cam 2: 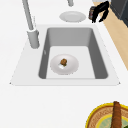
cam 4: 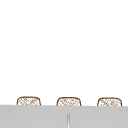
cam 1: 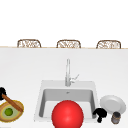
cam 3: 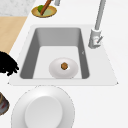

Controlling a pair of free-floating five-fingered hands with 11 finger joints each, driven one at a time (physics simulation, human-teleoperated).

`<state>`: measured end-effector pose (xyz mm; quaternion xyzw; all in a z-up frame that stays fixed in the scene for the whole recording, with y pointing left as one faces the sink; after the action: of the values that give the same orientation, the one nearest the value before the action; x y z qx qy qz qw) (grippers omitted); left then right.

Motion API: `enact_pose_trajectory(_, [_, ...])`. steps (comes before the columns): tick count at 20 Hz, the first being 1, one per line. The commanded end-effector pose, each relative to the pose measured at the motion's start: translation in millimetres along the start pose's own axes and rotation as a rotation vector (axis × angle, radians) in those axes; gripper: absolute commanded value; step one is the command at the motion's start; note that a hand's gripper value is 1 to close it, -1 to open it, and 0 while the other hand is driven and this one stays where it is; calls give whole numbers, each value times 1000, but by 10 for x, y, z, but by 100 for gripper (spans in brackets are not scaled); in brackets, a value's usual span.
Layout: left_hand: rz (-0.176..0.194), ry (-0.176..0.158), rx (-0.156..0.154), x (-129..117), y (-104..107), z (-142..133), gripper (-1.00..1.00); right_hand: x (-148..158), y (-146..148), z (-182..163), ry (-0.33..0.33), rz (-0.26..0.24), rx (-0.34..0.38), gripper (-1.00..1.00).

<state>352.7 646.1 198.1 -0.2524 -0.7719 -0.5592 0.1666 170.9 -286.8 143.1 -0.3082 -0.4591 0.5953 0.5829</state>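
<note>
Far left, the left hand hangs above the bowl and its wooden stick; whether it is clenched I cannot tell. Mid-sink, a plate holds a brown morsel. Right, the right hand hovers with fingers curled, grasping nothing, beside the jar. Looks like an approach; closing on the jar needs a short sideways reach.

Right hand low, fingers curled downward, empty. Left hand at left edge.

Sink basin open above small plate, faucet guarding rear rim
</note>
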Motion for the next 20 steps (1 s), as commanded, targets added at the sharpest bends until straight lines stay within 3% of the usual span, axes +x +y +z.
enact_pose_trajectory(1, [-38, 65, 45, -1, -1, 0, 100, 0, 0, 0, 0, 0, 0, 0])
enact_pose_trajectory(5, [-19, 60, 15, -2, 59, 25, 100, 0, 0, 0, 0, 0, 0, 0])
enact_pose_trajectory(6, [-18, 58, 13, 0, 91, 35, -100, 0, 0, 0, 0, 0, 0, 0])
enact_pose_trajectory(8, [-7, 73, 19, 32, 130, 51, -100, 0, 0, 0, 0, 0, 0, 0])
enact_pose_trajectory(12, [5, 41, 15, 27, 106, 66, -100, 0, 0, 0, 0, 0, 0, 0])
enact_pose_trajectory(15, [46, -1, -19, 32, 142, 153, -100, 0, 0, 0, 0, 0, 0, 0])
enact_pose_trajectory(20, [35, -16, -36, 68, 104, 105, -100, 0, 0, 0, 0, 0, 0, 0])
